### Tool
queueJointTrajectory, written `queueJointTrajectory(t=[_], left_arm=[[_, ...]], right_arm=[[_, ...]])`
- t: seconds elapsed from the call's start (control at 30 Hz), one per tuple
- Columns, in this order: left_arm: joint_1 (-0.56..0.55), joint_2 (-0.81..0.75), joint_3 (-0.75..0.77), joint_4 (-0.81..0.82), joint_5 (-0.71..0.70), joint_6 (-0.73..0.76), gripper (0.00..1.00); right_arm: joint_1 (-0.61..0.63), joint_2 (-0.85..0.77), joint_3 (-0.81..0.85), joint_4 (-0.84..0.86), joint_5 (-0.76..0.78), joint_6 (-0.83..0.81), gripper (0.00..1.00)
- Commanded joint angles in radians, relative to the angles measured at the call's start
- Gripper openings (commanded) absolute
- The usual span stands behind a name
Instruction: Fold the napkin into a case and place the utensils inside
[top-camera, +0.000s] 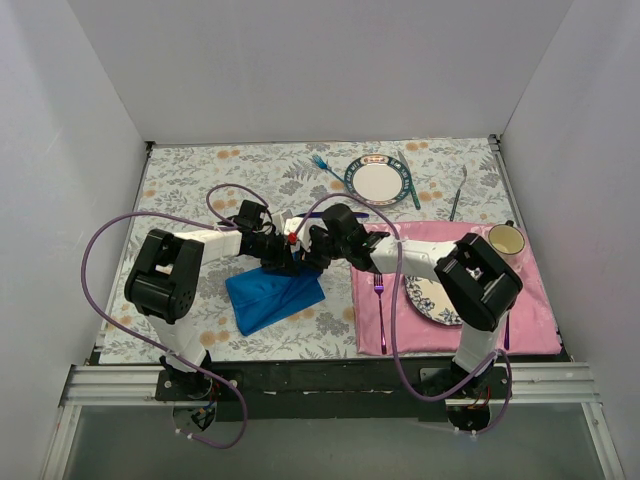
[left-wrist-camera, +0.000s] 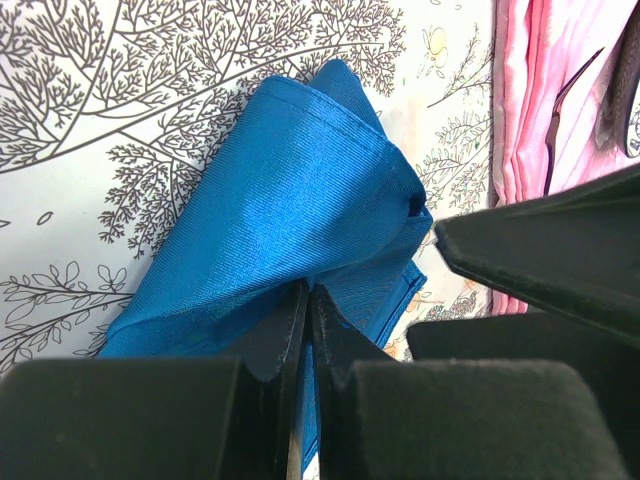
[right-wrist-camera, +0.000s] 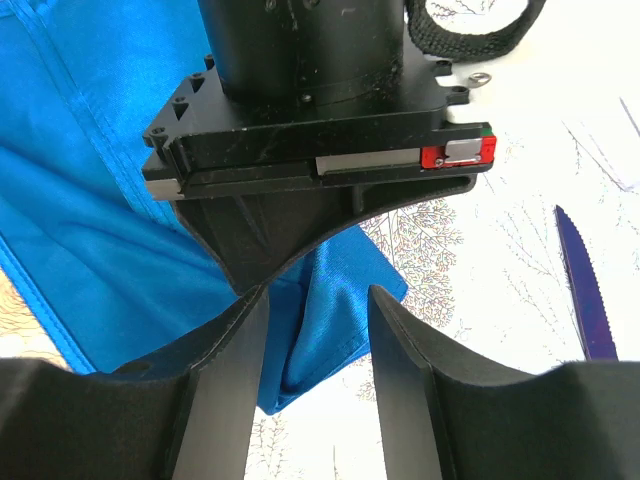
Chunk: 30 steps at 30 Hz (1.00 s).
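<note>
The left tool (left-wrist-camera: 305, 300) is closed tight, its two fingers pressed together over a raised fold of the napkin (left-wrist-camera: 280, 200); the cloth appears to be pinched between them, though the very tips are partly hidden by the fabric. The right tool (right-wrist-camera: 318, 295) is held part-way open, with a clear gap between its fingers, and nothing is gripped in it. A corner of the blue cloth is seen through that gap, just below the left tool's body, which fills the upper part of the right wrist view. The two tools are brought close together, nose to nose, above the napkin's far edge.

The napkin is laid folded into a rough, slanted rectangle on the floral-patterned desk (top-camera: 180, 180), just left of the pink placemat (top-camera: 530, 300) and not touching it. The dark purple knife (right-wrist-camera: 590, 290) is seen flat on the desk to the right of the right tool, apart from the cloth. The light-blue fork (top-camera: 322, 163) is set well beyond the arms, beside a teal-rimmed plate (top-camera: 378, 180). A magenta fork (top-camera: 379, 290) is laid on the placemat.
</note>
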Motion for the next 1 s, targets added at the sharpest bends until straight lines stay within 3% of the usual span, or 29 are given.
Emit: queueJointTrajectory(t=[0.0,0.37,0.53,0.67,0.7,0.83,0.97], left_arm=[[0.002,0.003,0.024,-0.004,0.002,0.007,0.0],[0.005,0.004,0.044,-0.004,0.016,-0.002,0.0],[0.006,0.0,0.047,-0.004,0.022,-0.005,0.0],[0.011,-0.014,0.049,-0.01,0.029,-0.002,0.0],[0.009,-0.022,0.047,-0.013,0.03,0.003,0.0],[0.009,-0.055,0.046,-0.059,0.024,0.026,0.23],[0.009,-0.103,0.024,-0.088,0.015,0.052,0.28]], right_arm=[[-0.004,0.033,-0.001,0.042,-0.006,-0.069,0.51],[-0.003,0.096,-0.01,0.05,0.005,-0.135,0.44],[-0.003,0.124,-0.004,0.039,0.011,-0.158,0.34],[-0.004,0.14,0.003,0.033,0.042,-0.161,0.15],[-0.004,0.148,0.005,0.028,0.046,-0.161,0.02],[-0.003,0.162,0.019,0.015,0.062,-0.157,0.01],[-0.006,0.167,0.023,0.019,0.072,-0.134,0.01]])
